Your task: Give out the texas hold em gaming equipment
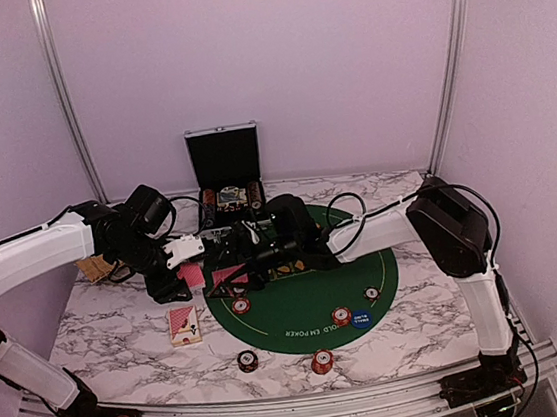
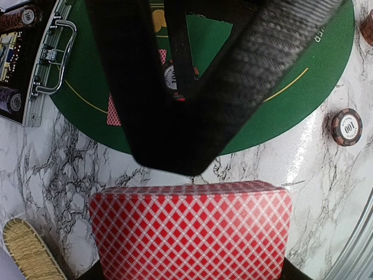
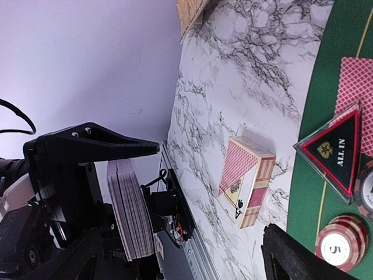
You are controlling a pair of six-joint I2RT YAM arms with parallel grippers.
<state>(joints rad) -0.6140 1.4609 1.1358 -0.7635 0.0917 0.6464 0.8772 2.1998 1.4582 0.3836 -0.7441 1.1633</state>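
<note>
Two grippers meet over the left rim of the round green felt mat point(image 1: 309, 301) in the overhead view. The left gripper point(image 1: 186, 261) is clamped tight on a thick deck of red-backed playing cards point(image 1: 195, 275). The right gripper point(image 1: 246, 256), jaws spread wide and apparently empty, sits just to the deck's right, so it looks the nearer arm for drawing a card. Striped red-and-black poker chips point(image 1: 322, 361) and a flat blue marker disc point(image 1: 361, 318) lie on and beside the mat.

From the left wrist, the deck's diamond-lattice back fills the bottom, its short side across the frame. Black, weave-textured bars, probably the right arm's, hang just beyond its far edge.

From the right wrist, the deck shows edge-on, thin layered edges upright in the left jaws. It is off to the left of a printed cardboard card box point(image 3: 247, 184) and a glossy black triangular marker point(image 3: 335, 151).
</note>
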